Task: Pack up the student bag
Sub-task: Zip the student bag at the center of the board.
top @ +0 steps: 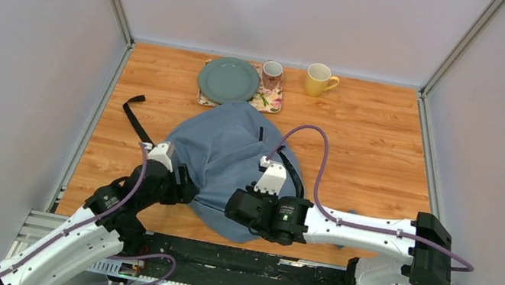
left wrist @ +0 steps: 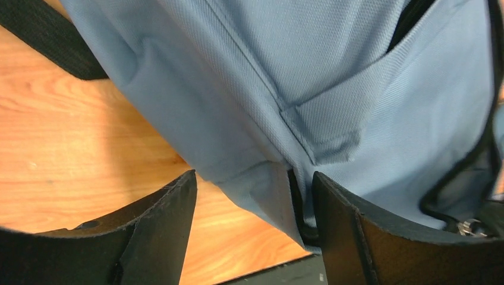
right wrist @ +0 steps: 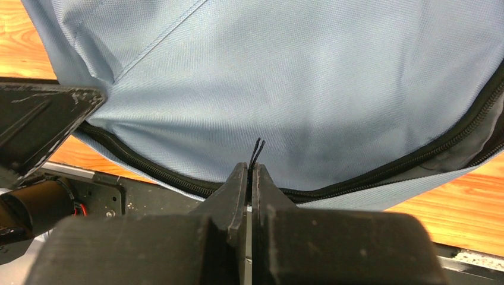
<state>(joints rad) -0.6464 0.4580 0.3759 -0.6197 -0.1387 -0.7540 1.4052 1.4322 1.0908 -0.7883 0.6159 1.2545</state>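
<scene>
While the student bag [top: 232,154] lies at the near edge of the table [top: 360,129], right pincer [right wrist: 251,178] clamped on its zip cord [right wrist: 257,148] and left pincer [left wrist: 252,178] gaping around a corner fold [left wrist: 267,187], pulling may drag the unanchored bag instead of opening the zip [right wrist: 380,175].

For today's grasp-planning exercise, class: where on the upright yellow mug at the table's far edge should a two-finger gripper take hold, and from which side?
Probably the handle, approached from the right. The yellow mug stands upright with its handle jutting right, away from the patterned mug on its left, so fingers closing across the loop should meet nothing else.
</scene>
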